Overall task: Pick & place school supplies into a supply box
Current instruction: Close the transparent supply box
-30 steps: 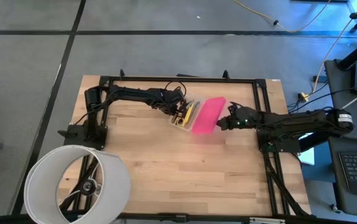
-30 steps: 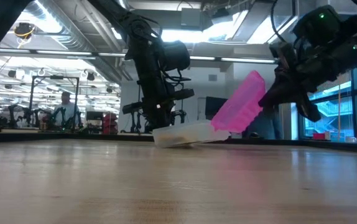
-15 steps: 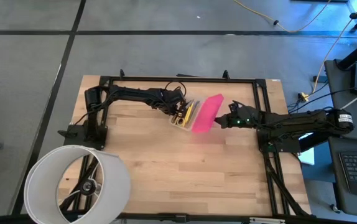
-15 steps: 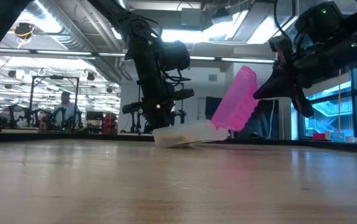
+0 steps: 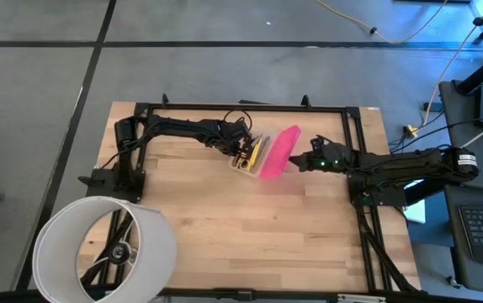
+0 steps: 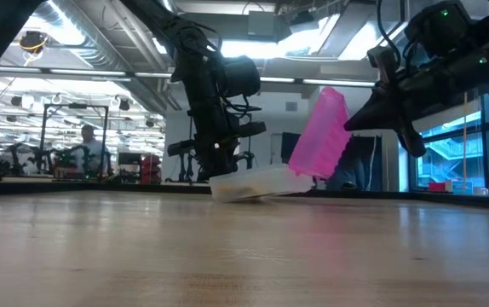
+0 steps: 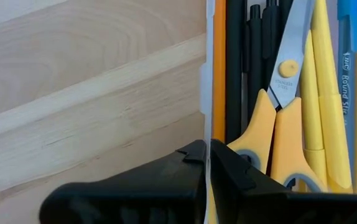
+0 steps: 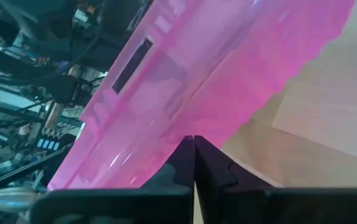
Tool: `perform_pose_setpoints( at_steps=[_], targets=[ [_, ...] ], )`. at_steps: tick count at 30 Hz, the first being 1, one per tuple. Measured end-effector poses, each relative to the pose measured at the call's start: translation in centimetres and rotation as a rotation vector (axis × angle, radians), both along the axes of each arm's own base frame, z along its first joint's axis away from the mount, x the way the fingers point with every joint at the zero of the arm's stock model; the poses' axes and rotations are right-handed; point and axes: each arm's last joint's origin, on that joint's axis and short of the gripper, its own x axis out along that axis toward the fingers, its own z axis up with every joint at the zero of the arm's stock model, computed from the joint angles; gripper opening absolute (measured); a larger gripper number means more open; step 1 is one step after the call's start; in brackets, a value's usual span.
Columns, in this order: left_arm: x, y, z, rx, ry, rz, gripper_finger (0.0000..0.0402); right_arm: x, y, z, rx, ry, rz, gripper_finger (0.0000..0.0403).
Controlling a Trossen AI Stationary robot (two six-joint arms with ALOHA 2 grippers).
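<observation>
The supply box's clear base (image 5: pixel 248 155) lies on the table behind its middle. In it lie yellow-handled scissors (image 7: pixel 282 124), black pens (image 7: pixel 236 62), an orange pencil (image 7: pixel 219 62), yellow markers (image 7: pixel 325 93) and a blue-grey pen (image 7: pixel 349 56). The pink lid (image 5: pixel 280 151) stands steeply on its hinge edge along the base's right side (image 6: pixel 319 135). My left gripper (image 5: pixel 239 152) is shut on the base's left wall. My right gripper (image 5: pixel 298 162), shut, is at the lid's outer face. My left gripper pinches the base's thin clear long wall (image 7: pixel 207 134), one finger inside the box and one outside. It comes slanting down from the table's left. The base stays flat on the table. My right gripper's shut fingertips (image 8: pixel 194 149) press against the lid's outer face (image 8: pixel 197 118), coming nearly level from the table's right. The lid leans up off them, its hinge edge at the base.
A big white hoop (image 5: pixel 107 249) stands at the table's near left corner. A black frame (image 5: pixel 241 107) runs along the far edge and down both sides. Bare wood (image 5: pixel 258 227) lies in front of the box.
My right gripper has gone a little toward the table's left and tipped its tips up, swinging the pink lid about its hinge from a slant to nearly upright. The clear base and my left gripper have kept still.
</observation>
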Motion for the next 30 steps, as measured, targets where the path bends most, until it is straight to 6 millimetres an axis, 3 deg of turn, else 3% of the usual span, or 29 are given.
perform_pose_setpoints(
  at_steps=[13,25,30],
  targets=[
    [0.1,0.0,0.0,0.002,-0.006,-0.003,0.0004,0.3,-0.3,0.1,-0.082,-0.004,-0.045,0.0004],
    [0.1,0.0,0.0,0.005,-0.005,-0.011,0.0004,2.1,-0.6,-1.1,-0.128,-0.016,-0.038,0.0004],
    [0.1,0.0,0.0,0.006,-0.007,-0.011,0.0004,4.2,-1.0,-0.4,-0.178,0.009,-0.019,0.0004]
  ],
)
